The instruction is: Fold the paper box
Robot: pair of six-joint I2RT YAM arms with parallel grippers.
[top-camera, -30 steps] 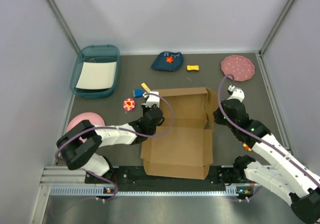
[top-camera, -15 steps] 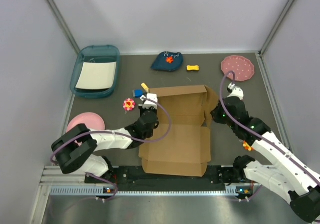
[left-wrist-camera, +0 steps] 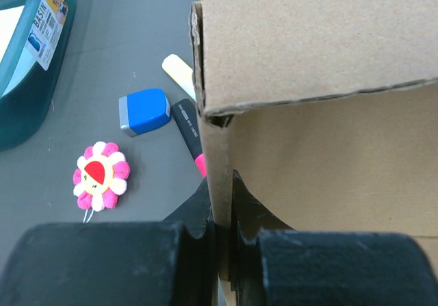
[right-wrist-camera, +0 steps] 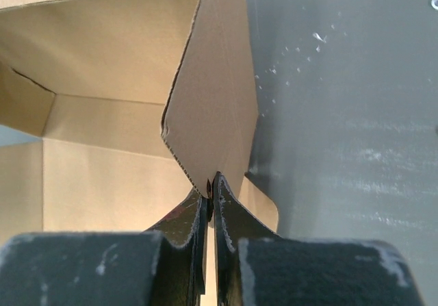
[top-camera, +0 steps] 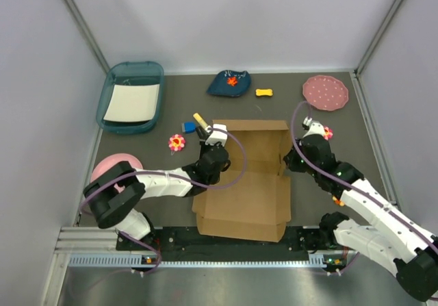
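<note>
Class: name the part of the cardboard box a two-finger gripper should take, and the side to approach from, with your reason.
Take the paper box by an upright side flap, from the near side, one finger on each face. The thin wall stands on edge, so jaws can pinch it; the flat base offers no edge. The left gripper and right gripper each pinch one so.

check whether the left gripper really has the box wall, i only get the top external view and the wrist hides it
Observer: Yes; the left wrist view shows the left gripper shut on the upright wall edge of the paper box.
Operator: and the right one
Observer: The right wrist view shows the right gripper shut on the corner of a raised flap.
Operator: anything by that left wall
Observer: A black pen lies outside it, its pink end right at the wall's edge.
</note>
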